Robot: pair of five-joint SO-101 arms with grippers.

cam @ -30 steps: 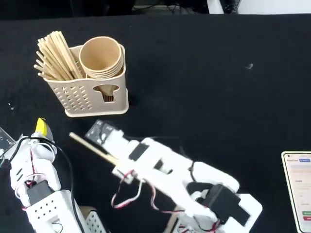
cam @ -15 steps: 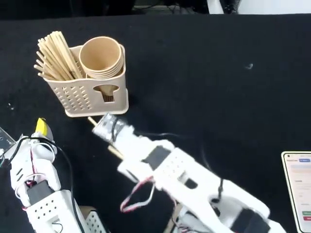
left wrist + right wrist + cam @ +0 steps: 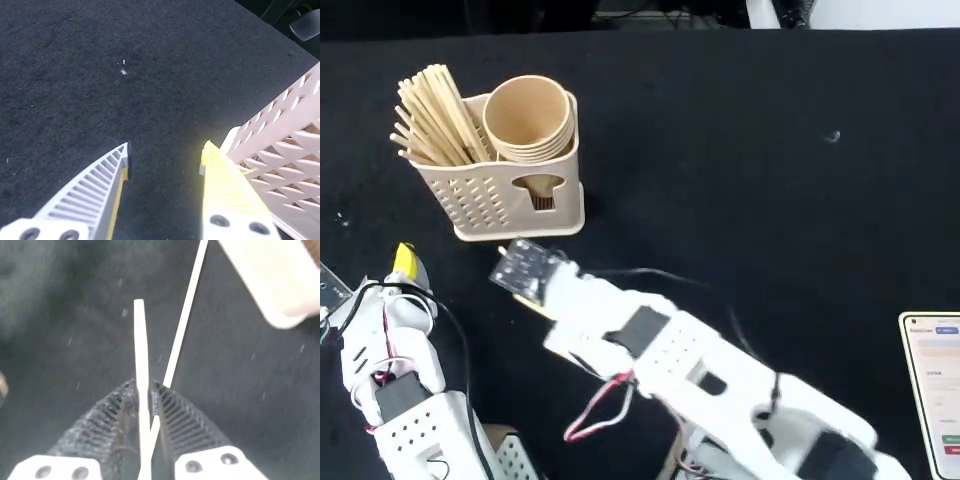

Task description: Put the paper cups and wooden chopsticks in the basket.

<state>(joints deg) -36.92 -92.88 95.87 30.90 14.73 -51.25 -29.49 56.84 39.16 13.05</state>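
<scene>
The cream slotted basket (image 3: 510,195) stands at the table's far left, with a bundle of wooden chopsticks (image 3: 430,115) and stacked paper cups (image 3: 528,118) inside. My right gripper (image 3: 523,270) is just in front of the basket's base. In the right wrist view it (image 3: 143,386) is shut on a wooden chopstick (image 3: 140,345) that sticks out past the jaws. A second stick (image 3: 184,315) crosses it at the jaws and slants toward the basket's corner (image 3: 272,282). My left gripper (image 3: 165,152) stands open over bare black cloth beside the basket wall (image 3: 282,150). Its yellow fingertip (image 3: 406,262) lies at the near left.
Black cloth (image 3: 750,170) covers the table, with open room to the right of the basket. A phone (image 3: 932,390) lies at the right edge. The left arm's base (image 3: 410,420) fills the near left corner.
The right arm has stretched out toward the basket with the chopstick. The stick, which pointed left across the table, now points at the basket's base. The left arm has kept still.
</scene>
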